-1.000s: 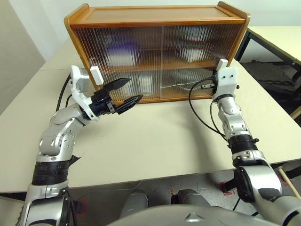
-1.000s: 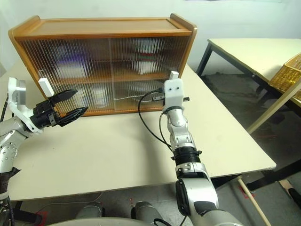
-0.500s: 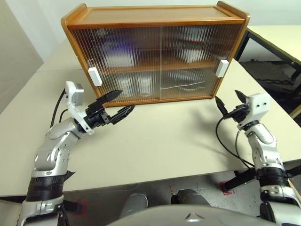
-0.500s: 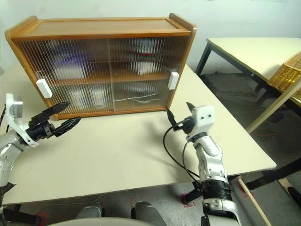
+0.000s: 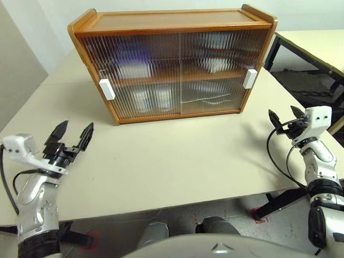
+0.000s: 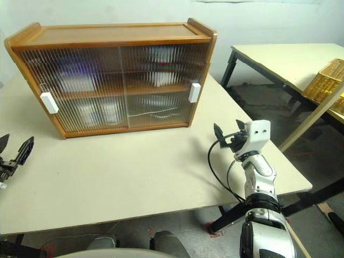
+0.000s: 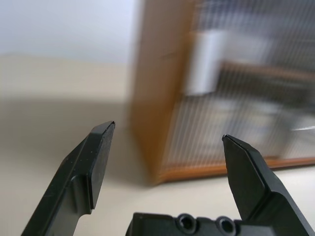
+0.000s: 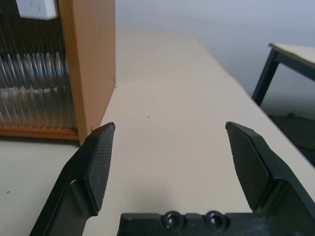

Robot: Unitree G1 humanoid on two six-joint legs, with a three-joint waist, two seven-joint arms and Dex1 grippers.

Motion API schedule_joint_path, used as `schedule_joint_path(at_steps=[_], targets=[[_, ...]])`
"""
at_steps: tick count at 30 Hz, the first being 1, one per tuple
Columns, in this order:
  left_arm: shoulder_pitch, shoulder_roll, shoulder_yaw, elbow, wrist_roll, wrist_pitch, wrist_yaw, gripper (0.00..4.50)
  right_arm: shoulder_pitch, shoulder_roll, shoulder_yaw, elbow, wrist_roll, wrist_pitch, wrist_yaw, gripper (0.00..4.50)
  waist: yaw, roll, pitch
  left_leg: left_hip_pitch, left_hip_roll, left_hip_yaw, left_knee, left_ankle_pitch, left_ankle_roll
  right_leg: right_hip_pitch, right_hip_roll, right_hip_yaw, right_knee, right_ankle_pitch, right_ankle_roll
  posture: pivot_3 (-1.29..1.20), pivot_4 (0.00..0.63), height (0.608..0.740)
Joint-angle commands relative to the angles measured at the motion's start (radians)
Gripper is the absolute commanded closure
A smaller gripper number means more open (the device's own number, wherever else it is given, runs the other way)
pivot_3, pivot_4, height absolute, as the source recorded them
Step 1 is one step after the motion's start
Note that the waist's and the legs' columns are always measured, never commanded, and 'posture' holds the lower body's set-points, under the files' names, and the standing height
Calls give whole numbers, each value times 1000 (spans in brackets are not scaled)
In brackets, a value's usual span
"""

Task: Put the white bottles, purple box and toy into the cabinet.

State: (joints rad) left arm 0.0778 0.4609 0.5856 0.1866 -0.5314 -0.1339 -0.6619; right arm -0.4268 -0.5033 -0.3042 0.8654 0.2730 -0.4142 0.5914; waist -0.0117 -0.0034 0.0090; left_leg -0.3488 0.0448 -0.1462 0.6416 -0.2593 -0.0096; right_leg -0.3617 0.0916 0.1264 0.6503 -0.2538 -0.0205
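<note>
A brown wooden cabinet with two shelves stands toward the back of a pale beige tabletop. Both of its ribbed translucent sliding doors are drawn shut, each with a white rectangular handle, one at the left edge and one at the right edge. Through the ribbed panels only blurred shapes can be made out: a purple patch and something white on the upper shelf at the left, a white shape with hints of red and green on the upper shelf at the right, and pale forms on the lower shelf; which item is which cannot be told for certain. The left gripper hovers over the tabletop's near left edge, well apart from the cabinet, its black fingers spread wide and empty. The right gripper hangs off the cabinet's right end, near the tabletop's right edge, fingers likewise spread and grasping nothing. A second table with a wicker basket stands to the right.
</note>
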Motion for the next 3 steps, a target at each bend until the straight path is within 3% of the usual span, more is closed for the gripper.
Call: schedule_joint_path(at_steps=[1, 3], targets=[[11, 15, 77, 132, 35, -99, 56, 0, -22, -13, -6, 15, -3, -16, 8, 55, 1, 0, 0, 0, 0, 0, 0, 0, 0, 0, 0, 0, 0, -1, 1, 26, 0, 740], [8, 22, 89, 177, 47, -136, 68, 0, -19, -14, -7, 9, -3, -16, 9, 55, 1, 0, 0, -1, 0, 0, -1, -1, -1, 0, 0, 0, 0, -2, 2, 26, 0, 740]])
